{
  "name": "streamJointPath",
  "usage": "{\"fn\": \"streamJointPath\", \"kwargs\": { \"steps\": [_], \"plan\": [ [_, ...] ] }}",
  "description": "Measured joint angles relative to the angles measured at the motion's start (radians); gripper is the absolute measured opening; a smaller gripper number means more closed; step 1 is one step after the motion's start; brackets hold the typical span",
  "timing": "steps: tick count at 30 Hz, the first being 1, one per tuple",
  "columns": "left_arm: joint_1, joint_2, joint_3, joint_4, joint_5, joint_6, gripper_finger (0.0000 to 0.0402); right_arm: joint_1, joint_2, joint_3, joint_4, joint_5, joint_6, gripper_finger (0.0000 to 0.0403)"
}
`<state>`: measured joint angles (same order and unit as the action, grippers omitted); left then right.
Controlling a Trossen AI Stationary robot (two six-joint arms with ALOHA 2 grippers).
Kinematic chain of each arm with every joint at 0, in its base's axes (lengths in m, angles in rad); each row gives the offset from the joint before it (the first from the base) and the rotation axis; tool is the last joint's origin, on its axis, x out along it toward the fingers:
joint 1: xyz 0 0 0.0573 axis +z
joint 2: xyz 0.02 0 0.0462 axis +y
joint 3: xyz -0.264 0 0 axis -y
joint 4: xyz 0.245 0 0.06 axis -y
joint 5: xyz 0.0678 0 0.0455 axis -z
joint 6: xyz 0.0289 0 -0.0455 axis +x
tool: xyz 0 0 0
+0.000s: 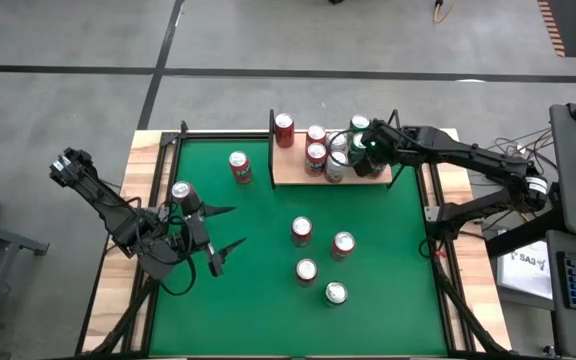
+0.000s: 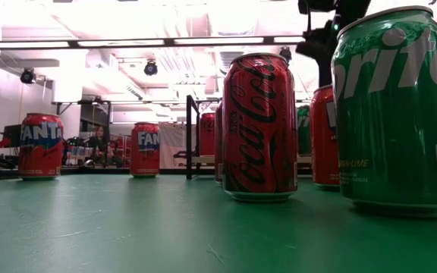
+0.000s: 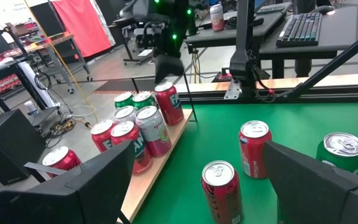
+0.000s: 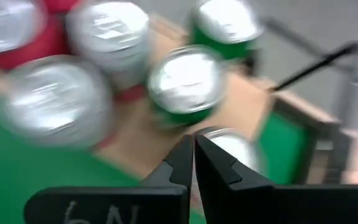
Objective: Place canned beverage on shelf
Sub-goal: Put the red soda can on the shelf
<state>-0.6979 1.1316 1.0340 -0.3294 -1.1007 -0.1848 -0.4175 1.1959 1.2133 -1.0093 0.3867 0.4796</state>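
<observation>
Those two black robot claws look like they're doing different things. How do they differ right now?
The left claw hangs over the green felt table's left side with its fingers spread wide, holding nothing. The right claw is pinched shut, also holding nothing, and reaches over the cluster of cans on the light tan wooden shelf at the table's far edge. Both are dark two-finger claws on dark arms.

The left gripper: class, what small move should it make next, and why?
Probably forward toward a can on the green felt. The left gripper hangs open and empty, four cans stand loose mid-table, and the right gripper sits shut over the crowded shelf.
</observation>
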Motion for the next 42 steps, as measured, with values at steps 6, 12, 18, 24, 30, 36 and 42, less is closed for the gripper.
{"fn": "streamJointPath", "kwargs": {
  "steps": [6,12,18,24,30,36,42],
  "plan": [
    [0.0,0.0,0.0,0.0,0.0,0.003,0.0335,0.0,0.0,0.003,-0.038,-0.185,0.021,0.0009],
    [0.0,0.0,0.0,0.0,0.0,0.003,0.0335,0.0,0.0,-0.042,-0.095,-0.165,0.044,0.0009],
    [0.0,0.0,0.0,0.0,0.0,0.003,0.0335,-0.002,0.0,-0.096,-0.082,-0.065,0.045,0.0009],
    [0.0,0.0,0.0,0.001,0.0,0.003,0.0335,-0.002,0.0,-0.111,-0.051,0.012,0.05,0.0009],
    [0.0,0.0,0.0,0.001,0.0,0.004,0.0335,-0.004,0.0,-0.111,-0.048,0.046,0.071,0.0009],
    [0.0,0.0,0.0,0.001,0.0,0.004,0.0335,-0.033,0.0,-0.111,-0.048,0.06,0.074,0.0009],
    [0.0,0.0,0.0,0.001,0.0,0.003,0.0335,-0.064,0.0,-0.112,-0.033,0.062,0.041,0.0009]
  ]
}}
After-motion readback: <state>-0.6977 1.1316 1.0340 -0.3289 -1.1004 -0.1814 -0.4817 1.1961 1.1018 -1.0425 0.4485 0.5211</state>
